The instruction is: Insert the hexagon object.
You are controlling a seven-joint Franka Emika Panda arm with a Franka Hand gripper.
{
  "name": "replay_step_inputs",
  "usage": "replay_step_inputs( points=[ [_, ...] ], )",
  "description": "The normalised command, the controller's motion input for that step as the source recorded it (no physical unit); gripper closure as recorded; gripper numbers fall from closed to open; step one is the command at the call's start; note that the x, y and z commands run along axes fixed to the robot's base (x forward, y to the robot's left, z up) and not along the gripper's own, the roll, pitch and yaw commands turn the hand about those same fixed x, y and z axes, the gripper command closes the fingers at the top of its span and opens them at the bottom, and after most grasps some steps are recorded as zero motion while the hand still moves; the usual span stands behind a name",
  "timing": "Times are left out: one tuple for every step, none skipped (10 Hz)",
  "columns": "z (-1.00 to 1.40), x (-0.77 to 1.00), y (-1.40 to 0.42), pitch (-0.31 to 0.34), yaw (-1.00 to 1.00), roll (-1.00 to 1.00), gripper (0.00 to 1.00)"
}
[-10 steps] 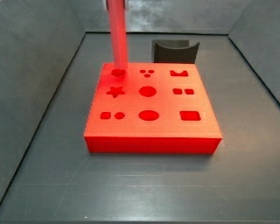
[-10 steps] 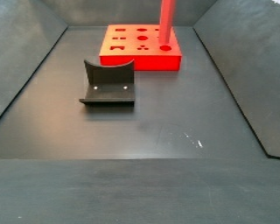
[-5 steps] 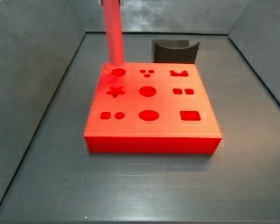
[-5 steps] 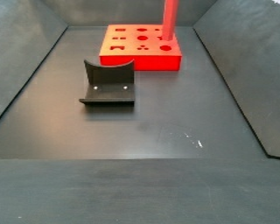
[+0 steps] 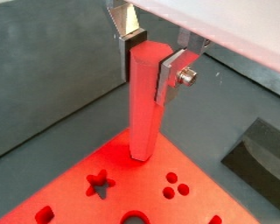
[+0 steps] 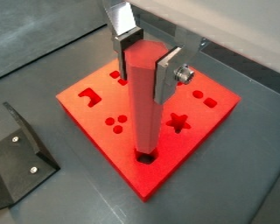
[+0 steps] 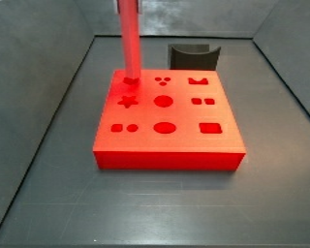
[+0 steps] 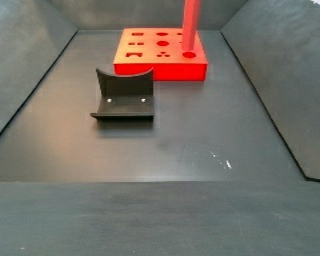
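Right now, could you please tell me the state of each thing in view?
Hexagon object: upright, clamped in the claw, lower end just above a corner hole of the red block.
Claw: shut on the hexagon object, above the red block.
Red block: flat on the floor, holes empty.
Fixture: on the floor, apart from the red block, holding nothing.

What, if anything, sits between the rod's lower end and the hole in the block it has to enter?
Nothing visible. The gripper holds the hexagon object upright, its lower end already at a corner hole of the red block. The fixture stands apart.
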Motion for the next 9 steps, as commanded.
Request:
replay_step_inputs(
  points=[
    [-0.14, 0.01, 0.02, -0.001, 0.04, 0.03, 1.0],
    [-0.13, 0.0, 0.08, 0.0, 0.0, 0.06, 1.0],
    [-0.11, -0.18, 0.12, -0.02, 0.0, 0.08, 1.0],
    [-0.11, -0.07, 0.02, -0.053, 0.01, 0.05, 1.0],
    [-0.13, 0.0, 0.0, -0.05, 0.06, 0.04, 1.0],
    [-0.13, 0.0, 0.0, -0.043, 0.05, 0.03, 1.0],
    [-0.15, 0.0, 0.0, -0.053, 0.05, 0.02, 1.0],
    [-0.23, 0.01, 0.0, -0.05, 0.09, 0.07, 1.0],
    [-0.24, 0.18, 0.0, -0.026, 0.15, 0.08, 1.0]
  ],
)
